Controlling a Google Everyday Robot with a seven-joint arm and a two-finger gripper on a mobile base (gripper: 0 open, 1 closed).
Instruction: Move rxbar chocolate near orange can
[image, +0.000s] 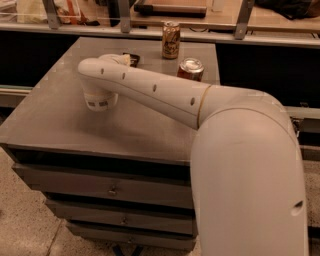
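The rxbar chocolate (135, 58) lies flat on the grey top to the left of the orange can (171, 40) and a little nearer the camera, apart from it, with only a dark sliver showing past the arm. The largest thing in sight is the robot's white arm (240, 150), whose bulky shoulder fills the lower right, well in front of the orange can, and whose long forearm reaches left across the surface to a bend far to the can's left. Under it stands a low metal cabinet (55, 125) with a dull, bare grey top and a stack of shallow drawers (110, 190) in its front; the orange can stands upright near the back edge of that top. Below is a pale speckled floor (22, 220). Behind the orange can a wooden ledge (280, 22) runs across the room, held by grey metal posts (242, 17). A red can (190, 69) stands just to the right of and in front of the orange can. The gripper (119, 59) is left of the orange can, just beside the rxbar chocolate and mostly hidden behind the forearm; I cannot tell whether it is parted or closed.
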